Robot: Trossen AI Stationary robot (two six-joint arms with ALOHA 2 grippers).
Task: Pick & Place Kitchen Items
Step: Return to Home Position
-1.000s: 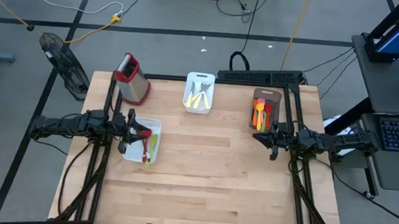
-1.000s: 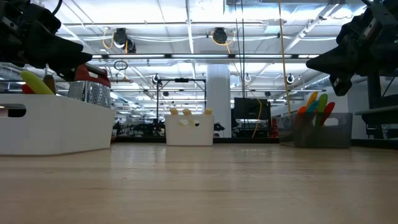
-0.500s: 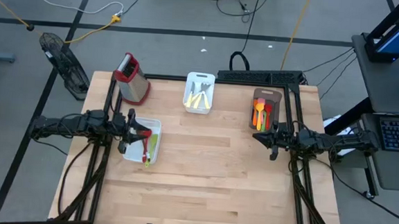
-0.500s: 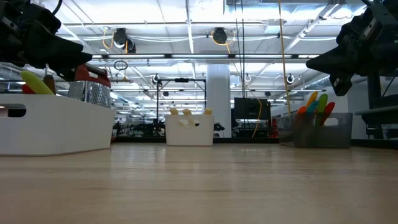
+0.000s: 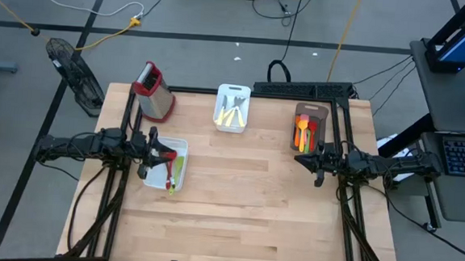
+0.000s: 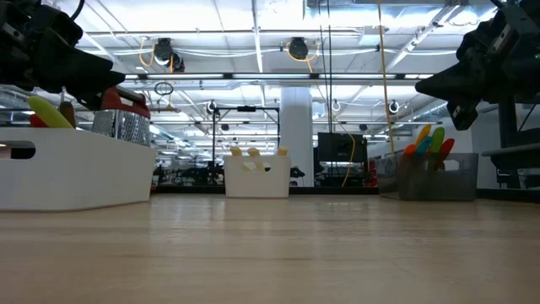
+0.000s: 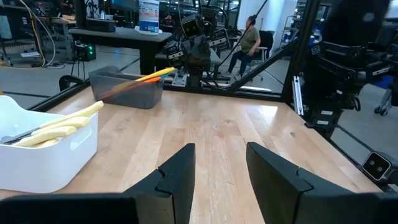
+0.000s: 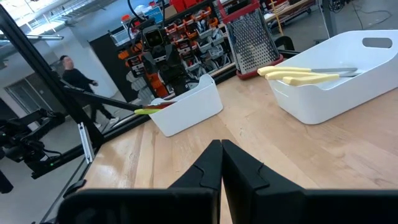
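Observation:
A white tray (image 5: pixel 174 166) at the table's left holds red and yellow-green utensils (image 5: pixel 170 174); their ends stick out over its rim (image 8: pixel 155 109). A second white tray (image 5: pixel 232 108) at the far middle holds pale yellow utensils (image 7: pixel 59 127). A brown tray (image 5: pixel 307 125) at the far right holds orange, red and green utensils (image 5: pixel 302 135). My left gripper (image 5: pixel 153 152) hovers open and empty over the left tray's left edge; its fingers show apart in the left wrist view (image 7: pixel 219 167). My right gripper (image 5: pixel 309 160) hovers shut and empty just near of the brown tray (image 8: pixel 221 160).
A steel box grater (image 5: pixel 154 89) with a red top stands at the far left corner. Bare wooden table (image 5: pixel 244 204) spans the middle and near side. Black frame posts stand at both sides. A person (image 7: pixel 249 40) sits in the room beyond.

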